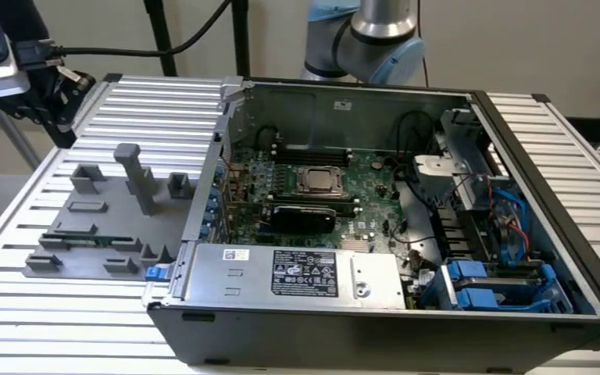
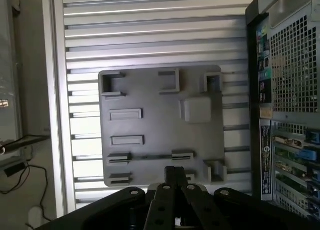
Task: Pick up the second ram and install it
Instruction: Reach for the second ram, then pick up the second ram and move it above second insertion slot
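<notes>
We see the second ram (image 1: 87, 237), a thin green stick (dark chips along it), standing on edge between two blocks of the grey holder plate (image 1: 110, 223).

Matt grey plastic fixture plate (image 2: 160, 127) lies on a ribbed, softly shining metal table (image 2: 150, 40).

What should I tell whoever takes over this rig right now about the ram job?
Tool: shut, empty, hanging over the grey holder plate.
Second ram: on edge between its holder blocks on that plate, at the exterior view's left of the open case.
Done: nothing on this stick; it is not yet picked up.
Left: the pick and the install into the motherboard.
</notes>
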You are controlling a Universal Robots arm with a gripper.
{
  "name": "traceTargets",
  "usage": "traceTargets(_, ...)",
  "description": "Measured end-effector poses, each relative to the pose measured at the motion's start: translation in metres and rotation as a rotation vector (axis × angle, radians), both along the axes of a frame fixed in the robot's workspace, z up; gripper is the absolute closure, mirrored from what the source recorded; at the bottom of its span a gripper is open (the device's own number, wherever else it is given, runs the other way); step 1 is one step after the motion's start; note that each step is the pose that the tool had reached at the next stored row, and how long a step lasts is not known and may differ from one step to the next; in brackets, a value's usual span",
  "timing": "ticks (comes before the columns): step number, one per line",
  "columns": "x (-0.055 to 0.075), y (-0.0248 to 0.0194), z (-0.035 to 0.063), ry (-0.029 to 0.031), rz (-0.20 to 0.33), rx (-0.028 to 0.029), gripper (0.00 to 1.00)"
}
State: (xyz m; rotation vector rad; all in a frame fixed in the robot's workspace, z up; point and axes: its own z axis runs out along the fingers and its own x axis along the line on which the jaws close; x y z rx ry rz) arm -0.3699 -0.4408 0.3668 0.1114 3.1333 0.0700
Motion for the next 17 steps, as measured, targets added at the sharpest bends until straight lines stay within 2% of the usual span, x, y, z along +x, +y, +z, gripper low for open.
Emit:
traceTargets(8, -0.015, -0.0024, -0.0081, 0.0087, 0.004, -0.0004, 1.00)
traceTargets(17, -0.016, -0.0025, -0.0091, 0.0093, 0.007, -0.0012, 1.00)
